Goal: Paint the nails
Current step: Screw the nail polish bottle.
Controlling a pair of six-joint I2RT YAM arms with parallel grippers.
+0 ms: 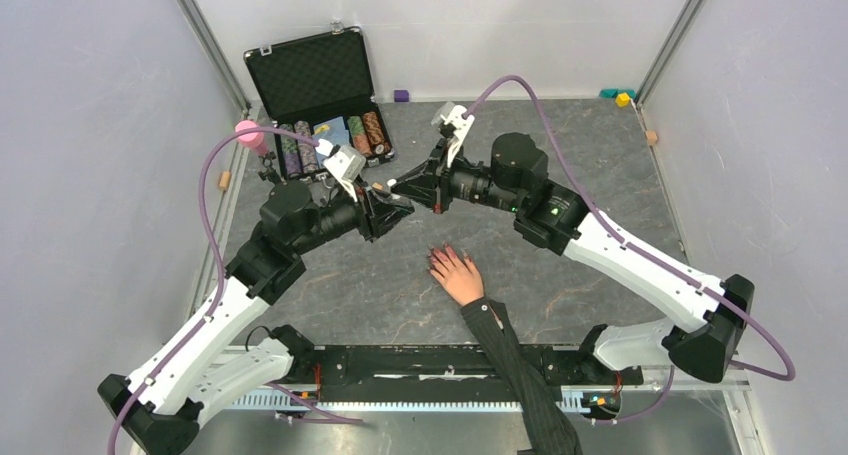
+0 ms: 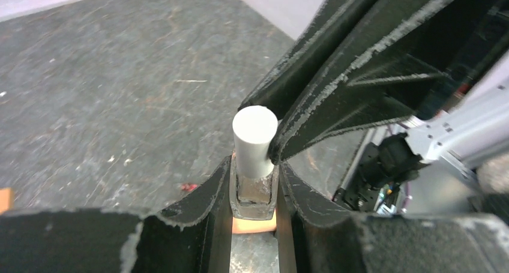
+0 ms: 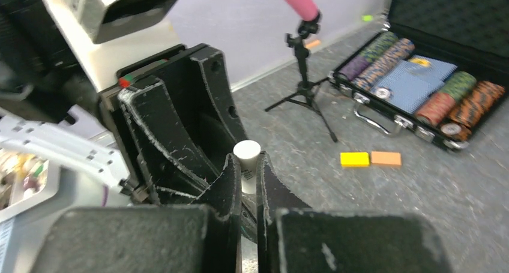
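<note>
A pale hand point(image 1: 460, 278) in a dark pinstriped sleeve point(image 1: 520, 370) lies flat on the table's near middle. Its reddish-pink nails point(image 1: 437, 258) point toward the back of the table. Above and behind it, my left gripper point(image 1: 385, 201) is shut on a small clear bottle point(image 2: 254, 194). The bottle's white cap point(image 2: 254, 140) sticks out past the left gripper's fingertips. My right gripper point(image 1: 420, 187) meets it from the opposite side and is shut on the cap point(image 3: 246, 155). In the right wrist view the cap sits between my right fingers point(image 3: 231, 178). No brush shows.
An open black case point(image 1: 318, 87) with poker chips stands at the back left. A pink-tipped small tripod point(image 3: 303, 84) stands beside it. Yellow point(image 3: 354, 159) and orange point(image 3: 385, 158) blocks lie on the table. More small blocks lie along the back wall point(image 1: 623, 99).
</note>
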